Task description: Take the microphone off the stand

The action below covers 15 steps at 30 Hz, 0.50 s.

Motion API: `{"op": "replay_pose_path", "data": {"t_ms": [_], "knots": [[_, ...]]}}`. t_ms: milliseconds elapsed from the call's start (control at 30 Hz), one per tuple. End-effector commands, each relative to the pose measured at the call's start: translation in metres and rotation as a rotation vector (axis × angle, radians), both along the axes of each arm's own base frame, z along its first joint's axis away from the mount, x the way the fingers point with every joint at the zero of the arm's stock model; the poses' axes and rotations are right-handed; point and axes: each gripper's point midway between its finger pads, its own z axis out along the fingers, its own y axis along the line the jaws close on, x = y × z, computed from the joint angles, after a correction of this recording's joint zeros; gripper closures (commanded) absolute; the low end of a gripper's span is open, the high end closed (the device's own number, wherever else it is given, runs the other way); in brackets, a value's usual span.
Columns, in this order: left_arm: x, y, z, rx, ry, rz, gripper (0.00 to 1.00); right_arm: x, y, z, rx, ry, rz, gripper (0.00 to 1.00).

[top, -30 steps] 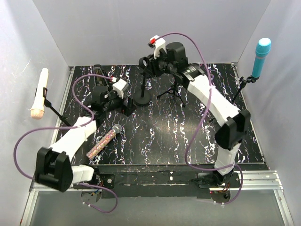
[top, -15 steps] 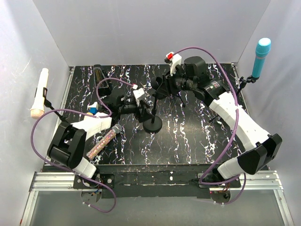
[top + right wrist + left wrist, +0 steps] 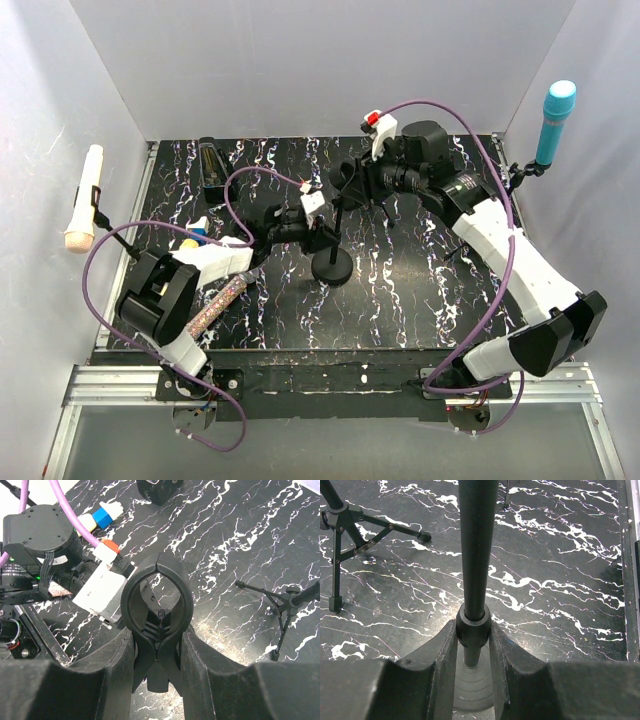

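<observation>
A black stand with a round base (image 3: 331, 268) rises mid-table, and its clip (image 3: 157, 600) is empty. My left gripper (image 3: 322, 236) is shut on the stand's pole (image 3: 478, 550), both fingers pressing the collar (image 3: 473, 627) well above the base (image 3: 472, 685). Around the clip's handles my right gripper (image 3: 157, 652) is shut, reaching in from the far right (image 3: 347, 183). A glittery microphone (image 3: 215, 305) lies on the table at the near left, beside the left arm.
A white microphone (image 3: 82, 198) hangs on a stand at the left wall. A blue one (image 3: 555, 120) stands on another at the right wall. A tripod stand (image 3: 385, 200) is behind the right gripper, and a black box (image 3: 210, 160) lies at the far left.
The stand has travelled right and nearer with the right gripper. My left gripper has come in and closed on the pole. The right gripper has kept its hold on the clip.
</observation>
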Motion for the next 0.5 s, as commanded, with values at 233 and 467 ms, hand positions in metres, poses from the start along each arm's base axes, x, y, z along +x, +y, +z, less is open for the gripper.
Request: {"op": "replay_pose_path", "data": {"t_ms": [233, 467], "knots": [[0.022, 0.003, 0.039, 0.031, -0.070, 0.166, 1.00, 0.021, -0.015, 0.006, 0.095, 0.128, -0.229, 0.99], [0.056, 0.065, 0.056, 0.175, -0.167, 0.733, 1.00, 0.047, 0.000, 0.013, 0.214, 0.286, -0.390, 0.99]]}}
